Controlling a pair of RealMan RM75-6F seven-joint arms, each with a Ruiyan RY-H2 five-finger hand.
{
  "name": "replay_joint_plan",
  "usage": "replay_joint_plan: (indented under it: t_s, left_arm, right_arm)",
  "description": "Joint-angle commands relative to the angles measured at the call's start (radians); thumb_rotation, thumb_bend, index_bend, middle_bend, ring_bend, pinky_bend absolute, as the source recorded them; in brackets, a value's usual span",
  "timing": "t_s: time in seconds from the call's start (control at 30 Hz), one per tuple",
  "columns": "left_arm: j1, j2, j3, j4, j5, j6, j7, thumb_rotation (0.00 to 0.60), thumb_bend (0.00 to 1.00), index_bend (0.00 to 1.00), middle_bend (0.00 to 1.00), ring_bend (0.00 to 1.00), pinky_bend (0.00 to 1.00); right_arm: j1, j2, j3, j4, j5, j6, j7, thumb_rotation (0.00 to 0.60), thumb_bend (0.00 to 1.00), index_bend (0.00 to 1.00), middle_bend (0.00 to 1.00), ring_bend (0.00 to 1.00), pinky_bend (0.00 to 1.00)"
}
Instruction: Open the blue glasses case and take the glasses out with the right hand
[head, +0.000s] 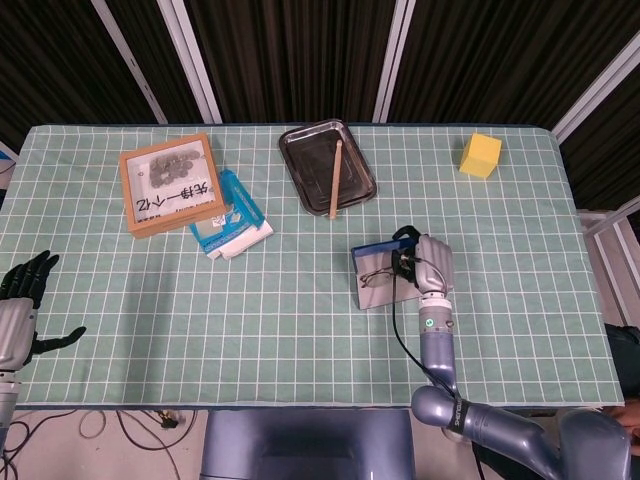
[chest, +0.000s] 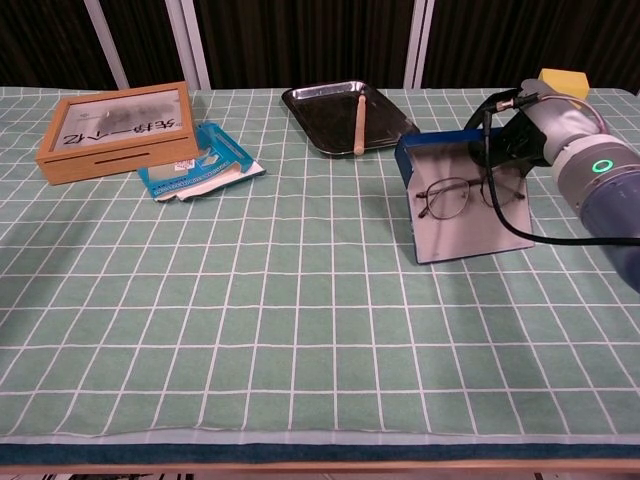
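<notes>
Glasses case (chest: 470, 226) is held open and tilted above the green checked tabletop (chest: 300, 330), blue lid edge standing up on the far side, grey lining facing up. Right hand (chest: 515, 140) sits at the case's far right corner, fingers curled in over the case's far edge and gripping it there; the frame is loose over the lining, lenses extending to the left of the hand, though whether it touches the lining cannot be told. In the head view the same right hand (head: 425, 265) covers the right edge of the case (head: 385, 275), with the glasses (head: 378, 274) lying to the left of its fingers. A black cable loops from the hand across the lining toward the wrist. Beyond the hand and slightly left stands a metal tray (chest: 348, 117) holding a wooden stick (chest: 359, 124). Just behind the hand, to its right, is a yellow block (chest: 562, 84). Well to the left of the hand are a wooden framed box (chest: 118, 128) and, beside it, a blue packet (chest: 203, 163). Left hand (head: 22, 305) shows only in the head view, well apart above the near left edge of the tabletop, fingers spread and holding nothing.
</notes>
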Motion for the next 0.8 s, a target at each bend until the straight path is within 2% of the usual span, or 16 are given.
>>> replay_joint_plan:
  t_s: [0.03,0.8]
  left_arm:
    - [0.000,0.000,0.000,0.000,0.000,0.001,0.000,0.600,0.07,0.00,0.00,0.00,0.00]
    - [0.000,0.000,0.000,-0.001,-0.001,-0.002,0.001,0.600,0.07,0.00,0.00,0.00,0.00]
  right_arm:
    - [-0.001,-0.006,0.001,0.009,-0.008,0.002,0.007,0.600,0.54,0.57,0.97,1.00,1.00]
    - [0.021,-0.014,0.027,0.043,0.011,-0.044,-0.054,0.600,0.54,0.57,0.97,1.00,1.00]
